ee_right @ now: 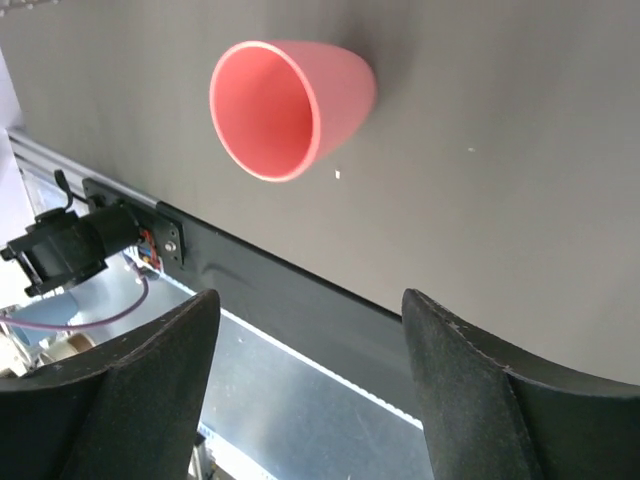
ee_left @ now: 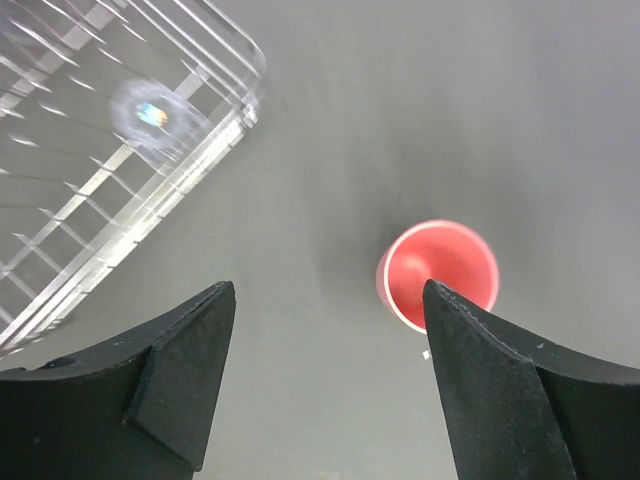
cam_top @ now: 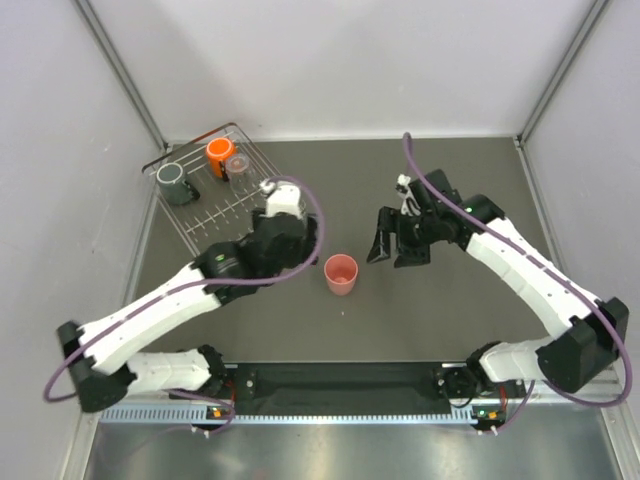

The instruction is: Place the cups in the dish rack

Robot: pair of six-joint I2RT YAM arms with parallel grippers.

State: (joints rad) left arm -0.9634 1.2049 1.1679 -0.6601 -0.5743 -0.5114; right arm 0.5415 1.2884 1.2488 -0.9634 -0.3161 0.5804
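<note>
The wire dish rack sits at the far left. In it stand a dark grey cup, an orange mug and one clear tumbler. A pink cup stands upright on the table's middle. My left gripper is open and empty, pointing down over the bare table between the rack's corner and the pink cup. Its fingers are hidden under the wrist in the top view. My right gripper is open and empty, just right of the pink cup.
White enclosure walls stand at the left, back and right. A black rail runs along the near edge and also shows in the right wrist view. A tiny white speck lies near the pink cup.
</note>
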